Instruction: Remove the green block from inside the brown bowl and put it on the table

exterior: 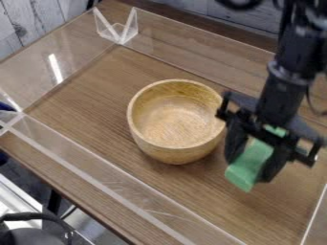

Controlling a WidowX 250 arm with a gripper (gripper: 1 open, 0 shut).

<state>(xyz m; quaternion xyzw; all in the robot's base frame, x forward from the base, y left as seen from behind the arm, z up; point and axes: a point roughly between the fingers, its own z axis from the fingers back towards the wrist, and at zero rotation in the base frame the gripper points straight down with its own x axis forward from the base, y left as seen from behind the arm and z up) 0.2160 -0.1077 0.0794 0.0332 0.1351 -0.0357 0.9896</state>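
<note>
Gripper [262, 158] clamped on the block [254, 166], long axis near upright, table [192, 196] just below, bowl [178, 120] at 10 o'clock.

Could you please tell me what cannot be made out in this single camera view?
- Green block: its upper part is hidden between the gripper fingers.
- Whether the block touches the table: unclear, the picture is blurred.
- Arm: cut off by the top edge.
- Brown bowl: its far outer base is out of sight.

Bright even light, white glare streaks on the acrylic walls [57, 65], soft low-resolution picture, blurred arm [296, 48]
</note>
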